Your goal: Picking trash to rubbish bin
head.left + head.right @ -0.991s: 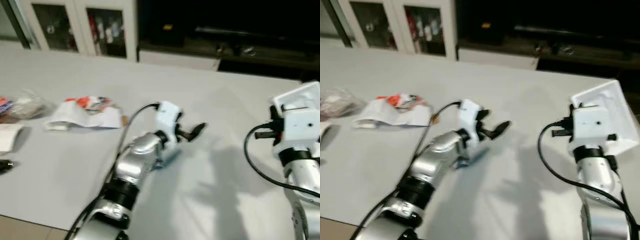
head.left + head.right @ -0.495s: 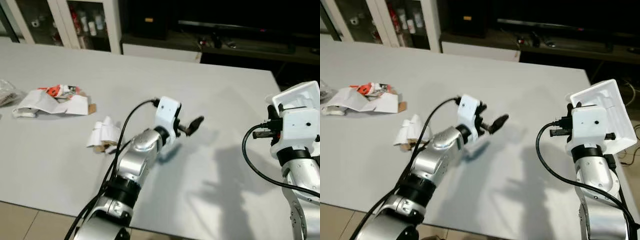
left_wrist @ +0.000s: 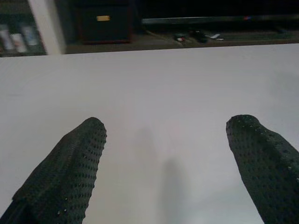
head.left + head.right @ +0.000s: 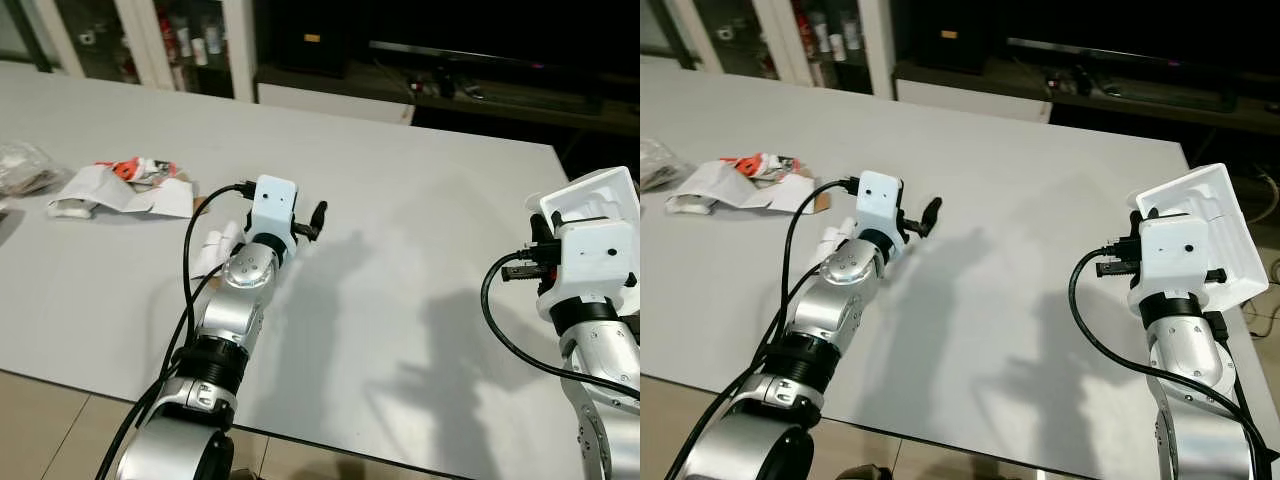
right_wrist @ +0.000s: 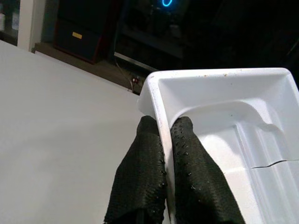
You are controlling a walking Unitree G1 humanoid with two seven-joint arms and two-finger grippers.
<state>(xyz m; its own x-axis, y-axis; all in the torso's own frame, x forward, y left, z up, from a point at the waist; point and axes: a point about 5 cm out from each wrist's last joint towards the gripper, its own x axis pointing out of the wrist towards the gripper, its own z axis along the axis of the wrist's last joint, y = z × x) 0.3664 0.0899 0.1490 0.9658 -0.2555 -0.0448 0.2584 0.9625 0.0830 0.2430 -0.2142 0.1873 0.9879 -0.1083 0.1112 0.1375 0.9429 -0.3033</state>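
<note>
Over on the big white desk (image 4: 420, 250), the robot's got both arms up. Its right pincer (image 5: 164, 140) is pinching the rim of a white foam tray (image 5: 224, 116), one finger inside the wall and one outside, and it holds that tray up past the desk's right edge, tilted on its side. You can see a thin crack running across the tray floor in the right wrist view.

The left pincer (image 4: 318, 212) hangs just above the desk near the middle, fingers (image 3: 65, 177) spread wide with nothing between them, just bare desk surface below.

Right beside the left arm's wrist, on the side away from the tray, sits a small crumpled white paper wad (image 4: 215, 245), partly hidden by the arm. Further from the tray, a flattened white wrapper (image 4: 120, 190) with red and orange print lies flat on the desk, with a little brown cardboard scrap (image 4: 197, 205) at its end. Even further out, at the far left edge, there's a crinkled clear plastic bag (image 4: 25, 165).

Behind the desk, a glass-fronted cabinet (image 4: 190, 40) with bottles and a dark low shelf unit (image 4: 480, 85).
</note>
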